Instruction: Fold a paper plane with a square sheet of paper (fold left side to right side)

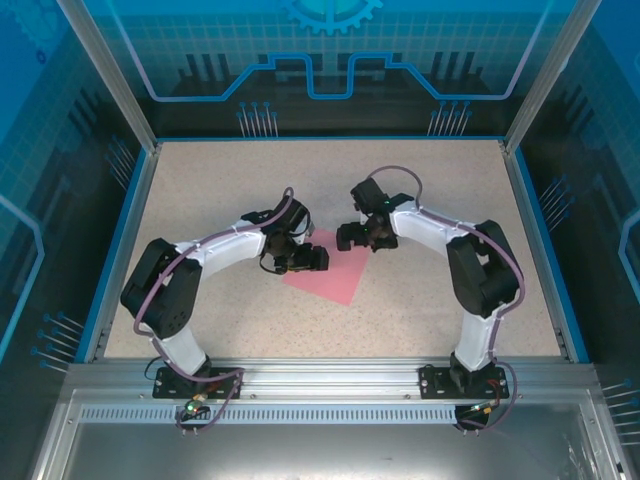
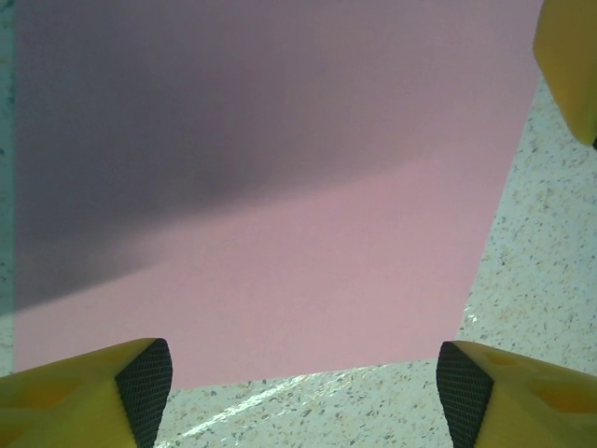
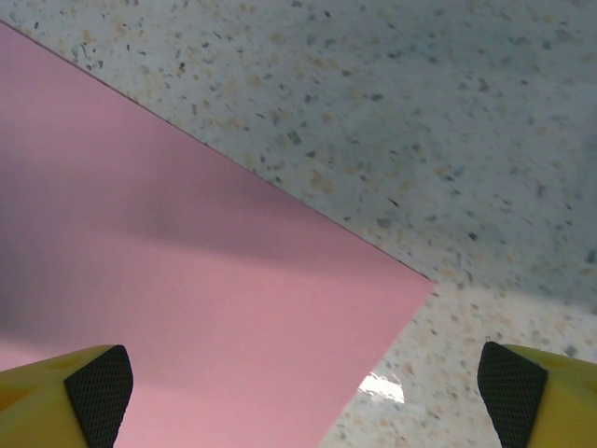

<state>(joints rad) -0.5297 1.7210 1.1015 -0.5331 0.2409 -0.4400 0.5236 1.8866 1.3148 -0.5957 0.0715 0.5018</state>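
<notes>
The square sheet of paper lies flat beneath left gripper and right gripper, fingers spread; a clean left-edge pinch looks best.

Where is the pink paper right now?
The pink paper lies flat in the middle of the speckled table in the top view, with the left gripper above its left side and the right gripper above its right corner.
</notes>
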